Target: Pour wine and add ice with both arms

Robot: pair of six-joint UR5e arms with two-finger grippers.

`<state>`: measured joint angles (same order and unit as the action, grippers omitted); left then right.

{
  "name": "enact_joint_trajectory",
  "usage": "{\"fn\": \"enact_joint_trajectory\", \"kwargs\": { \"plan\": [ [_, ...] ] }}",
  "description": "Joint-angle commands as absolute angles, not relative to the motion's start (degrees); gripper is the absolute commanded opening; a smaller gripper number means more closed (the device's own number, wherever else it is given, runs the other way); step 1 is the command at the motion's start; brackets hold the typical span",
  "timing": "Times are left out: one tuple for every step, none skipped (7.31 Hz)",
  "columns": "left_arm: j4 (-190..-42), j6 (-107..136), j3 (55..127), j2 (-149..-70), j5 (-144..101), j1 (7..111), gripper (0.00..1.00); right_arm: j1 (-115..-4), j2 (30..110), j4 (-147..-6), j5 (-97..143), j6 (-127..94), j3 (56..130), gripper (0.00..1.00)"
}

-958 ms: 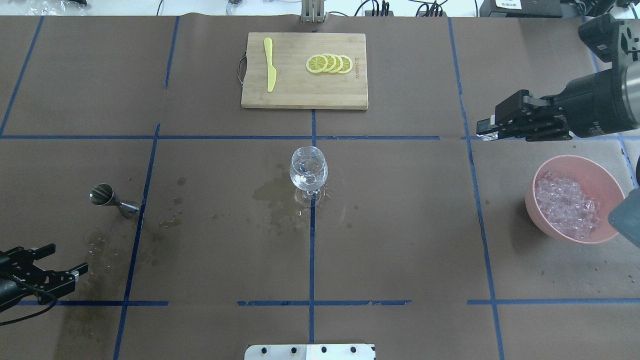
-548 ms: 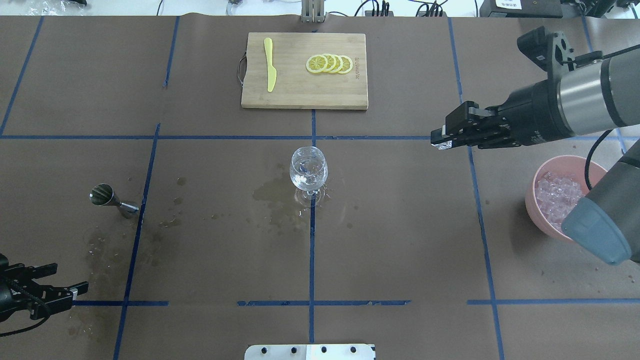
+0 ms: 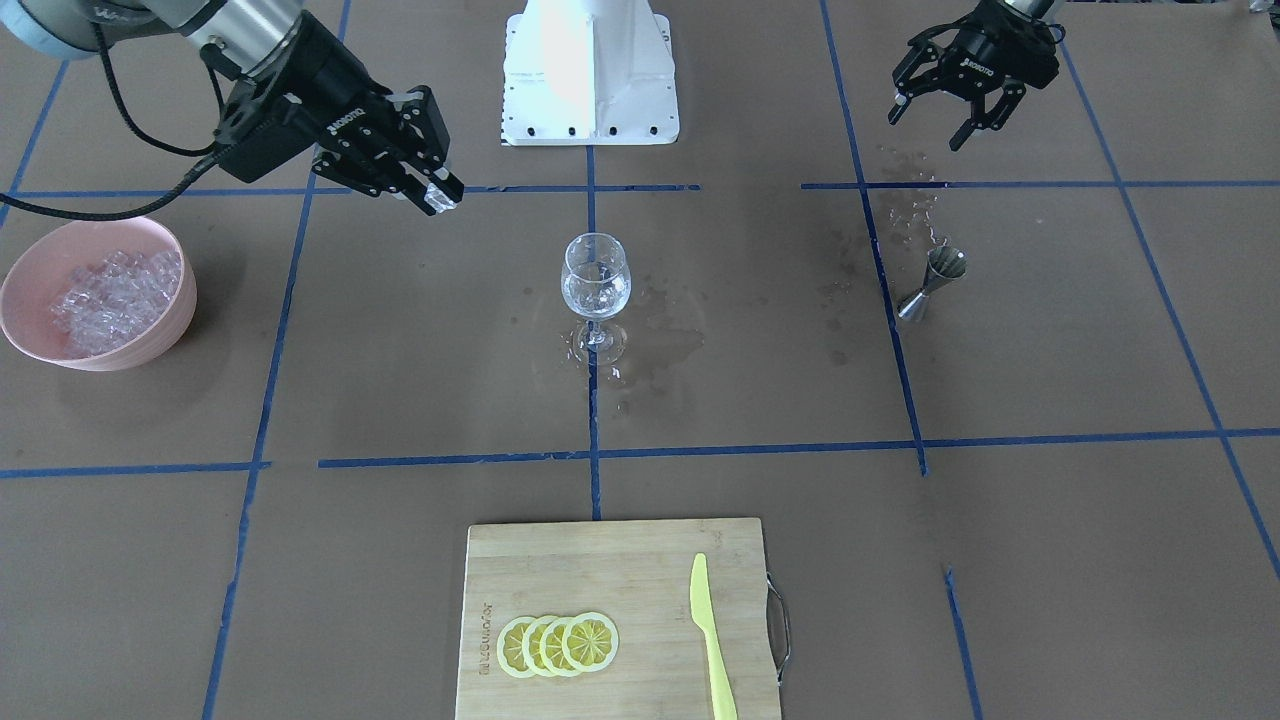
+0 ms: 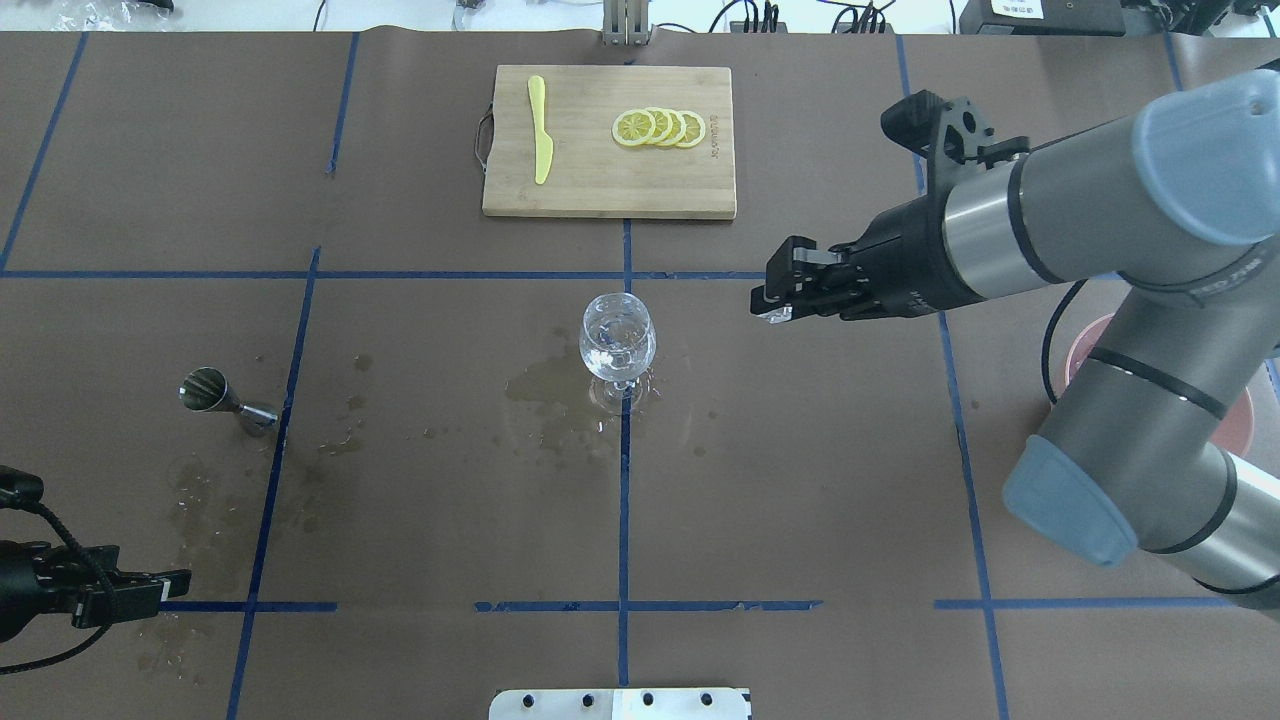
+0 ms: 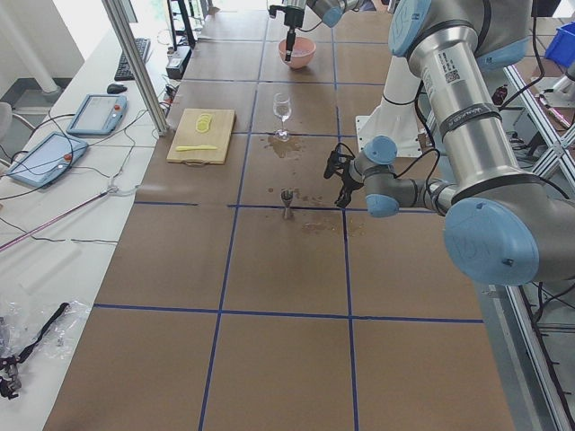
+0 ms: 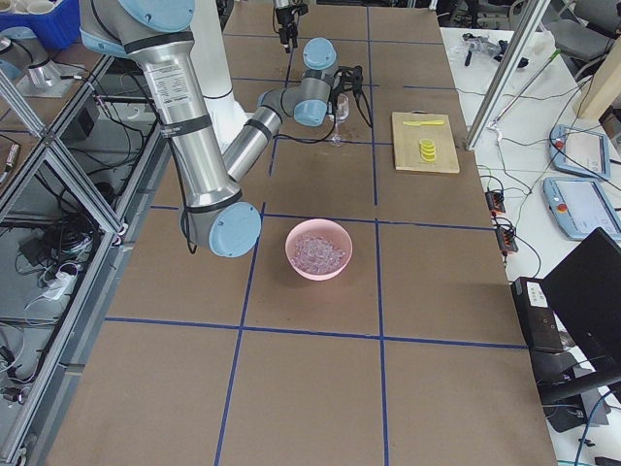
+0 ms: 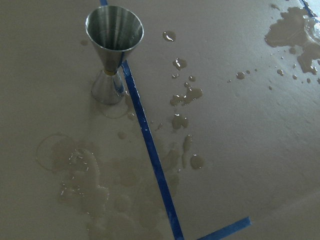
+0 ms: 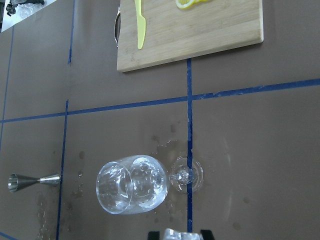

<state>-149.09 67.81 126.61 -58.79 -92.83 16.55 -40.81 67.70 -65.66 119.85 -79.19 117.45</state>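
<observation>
From the front, the right claw (image 3: 440, 195) pinches an ice cube (image 3: 437, 198) in the air between pink bowl (image 3: 125, 357) and glass (image 3: 596, 275); the left claw (image 3: 928, 128) gapes wide, empty. Overhead, the ice cube hangs near the glass, apart from it.

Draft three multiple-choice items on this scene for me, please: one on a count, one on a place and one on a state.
1. How many lemon slices lie on the cutting board? A two; B four; C six.
2. Where does the glass stand? A on the cutting board; B touching the cutting board; C apart from it, on a blue tape line.
3. What is the state of the right gripper? A shut on an ice cube; B open, empty; C shut on the glass's stem.
Answers: B, four overlapping slices show; C, its foot sits on the line mid-table; A, a clear cube shows between its tips.
</observation>
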Motion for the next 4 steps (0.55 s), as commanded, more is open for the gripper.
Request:
{"fn": "enact_joint_trajectory", "kwargs": {
  "plan": [
    [-144.26, 68.03, 127.35, -62.29, -104.86, 23.94, 1.00, -36.84, 63.82, -68.38, 115.94, -79.28, 115.41, 0.00],
    [-139.88, 68.03, 128.31, -65.71, -110.68, 29.21, 1.00, -36.22, 62.59, -68.38, 115.67, -79.54, 114.36, 0.00],
    [-138.18, 68.03, 129.63, -66.52, -112.31, 30.40, 1.00, -35.95, 61.80, -68.47, 115.58, -79.54, 113.56, 0.00],
    [-138.08, 67.94, 130.16, -66.62, -112.59, 31.28, 1.00, -35.95, 59.70, -68.55, 115.14, -79.54, 111.99, 0.00]
  ]
}}
